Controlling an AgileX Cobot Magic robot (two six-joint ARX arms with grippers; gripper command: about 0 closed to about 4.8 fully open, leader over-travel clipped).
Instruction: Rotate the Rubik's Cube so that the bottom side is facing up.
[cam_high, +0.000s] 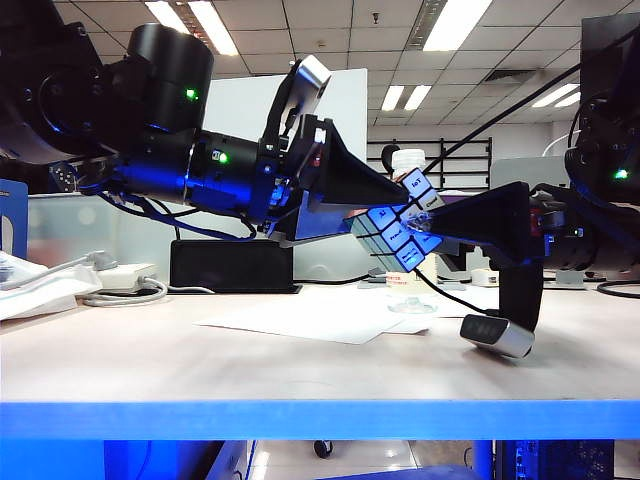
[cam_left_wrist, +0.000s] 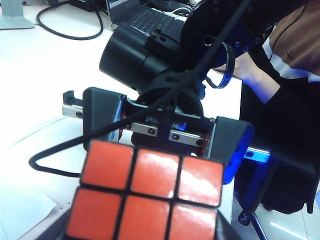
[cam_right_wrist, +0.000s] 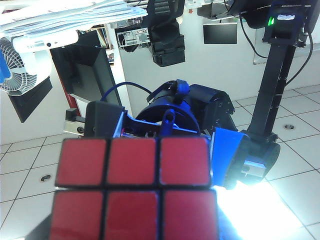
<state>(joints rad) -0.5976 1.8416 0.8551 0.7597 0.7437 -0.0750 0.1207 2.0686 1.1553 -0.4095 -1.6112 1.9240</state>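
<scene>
Rubik's Cube (cam_high: 400, 226) hangs tilted above the table (cam_high: 300, 360), pinched between the left gripper (cam_high: 392, 190) and right gripper (cam_high: 432, 222), both clamped on it.

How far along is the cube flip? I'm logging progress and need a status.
Done: the small black-framed Rubik's Cube is lifted off the pale table, tilted in mid-air. In hand: the right gripper holds it from the right, while the left gripper has its fingers around it from the left, grip unconfirmed. Left: finishing the turn and setting it down with the former bottom side up.
</scene>
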